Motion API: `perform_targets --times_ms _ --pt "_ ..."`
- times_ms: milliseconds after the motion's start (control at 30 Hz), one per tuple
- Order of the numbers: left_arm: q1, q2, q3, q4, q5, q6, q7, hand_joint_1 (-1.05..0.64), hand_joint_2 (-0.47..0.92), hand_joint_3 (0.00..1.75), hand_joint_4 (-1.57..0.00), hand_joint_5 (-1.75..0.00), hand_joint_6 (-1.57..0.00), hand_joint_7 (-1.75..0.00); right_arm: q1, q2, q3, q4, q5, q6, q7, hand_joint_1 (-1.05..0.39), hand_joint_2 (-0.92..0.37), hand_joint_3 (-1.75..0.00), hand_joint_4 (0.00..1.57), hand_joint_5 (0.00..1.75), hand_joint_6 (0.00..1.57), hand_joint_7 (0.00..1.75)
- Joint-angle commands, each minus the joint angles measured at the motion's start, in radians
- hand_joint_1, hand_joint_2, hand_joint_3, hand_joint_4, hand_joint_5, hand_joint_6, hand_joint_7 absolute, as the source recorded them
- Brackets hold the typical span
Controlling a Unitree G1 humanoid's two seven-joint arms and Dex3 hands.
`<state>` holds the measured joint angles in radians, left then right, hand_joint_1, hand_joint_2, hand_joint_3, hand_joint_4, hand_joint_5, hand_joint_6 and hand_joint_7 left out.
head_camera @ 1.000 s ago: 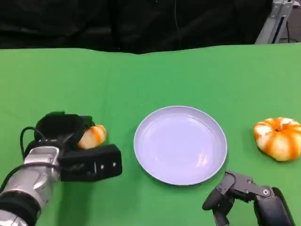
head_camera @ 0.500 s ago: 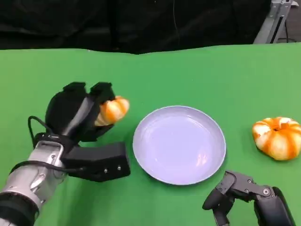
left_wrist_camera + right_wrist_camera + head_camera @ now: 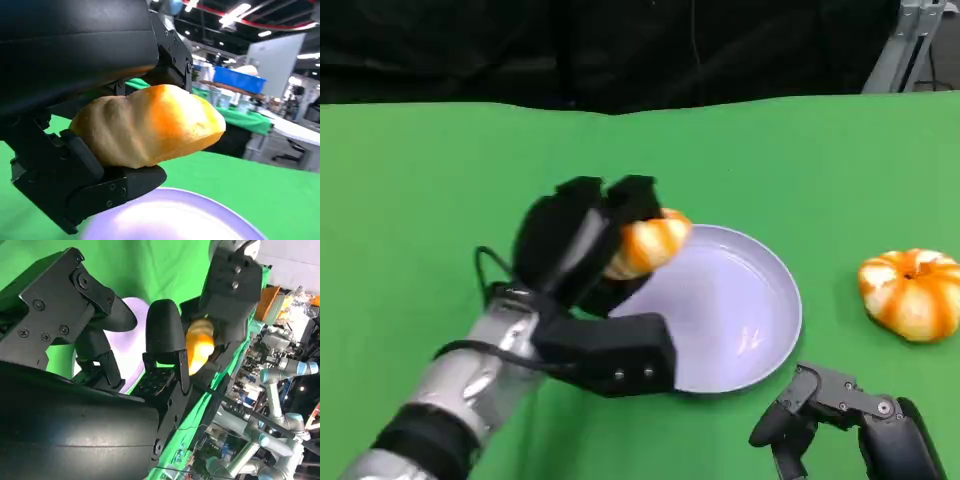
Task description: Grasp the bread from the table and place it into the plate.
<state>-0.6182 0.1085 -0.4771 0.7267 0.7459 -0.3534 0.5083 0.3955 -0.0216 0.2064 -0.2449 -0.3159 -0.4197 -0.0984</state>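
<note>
My left hand (image 3: 582, 250) holds a small orange-and-tan bread (image 3: 647, 246) in the air over the left rim of the lavender plate (image 3: 740, 320). In the left wrist view the bread (image 3: 150, 125) sits clamped between the black fingers (image 3: 90, 175), with the plate (image 3: 170, 220) just below it. My right hand (image 3: 840, 420) rests low at the front right of the green table, fingers curled in with nothing in them. The right wrist view shows those fingers (image 3: 165, 340), with the bread (image 3: 200, 342) and the left hand (image 3: 232, 285) beyond them.
A larger orange-and-white striped bread (image 3: 912, 293) lies on the green table (image 3: 440, 180) to the right of the plate. A dark backdrop runs along the table's far edge. A grey metal stand (image 3: 910, 45) rises at the far right corner.
My left hand has lifted the bread off the table and carried it to the right, from left of the plate to above its left rim. The right hand has stayed put.
</note>
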Motion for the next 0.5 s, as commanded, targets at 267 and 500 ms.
perform_targets --times_ms 267,500 --pt "-0.087 -0.105 -0.029 0.138 -0.027 0.033 -0.072 -0.1 0.29 1.3 -0.89 -1.75 -0.72 -1.75 0.0 -0.006 -0.005 0.011 0.0 -0.023 -0.011 0.02 -0.27 -1.39 0.83 1.61 0.86 1.26" --pt "-0.104 -0.126 -0.049 0.084 -0.072 0.169 -0.343 -0.31 0.89 0.18 -0.29 -1.02 -0.54 -0.14 -0.003 -0.006 -0.007 0.022 0.005 -0.04 -0.01 0.0 -0.28 -1.37 0.82 1.61 0.86 1.26"
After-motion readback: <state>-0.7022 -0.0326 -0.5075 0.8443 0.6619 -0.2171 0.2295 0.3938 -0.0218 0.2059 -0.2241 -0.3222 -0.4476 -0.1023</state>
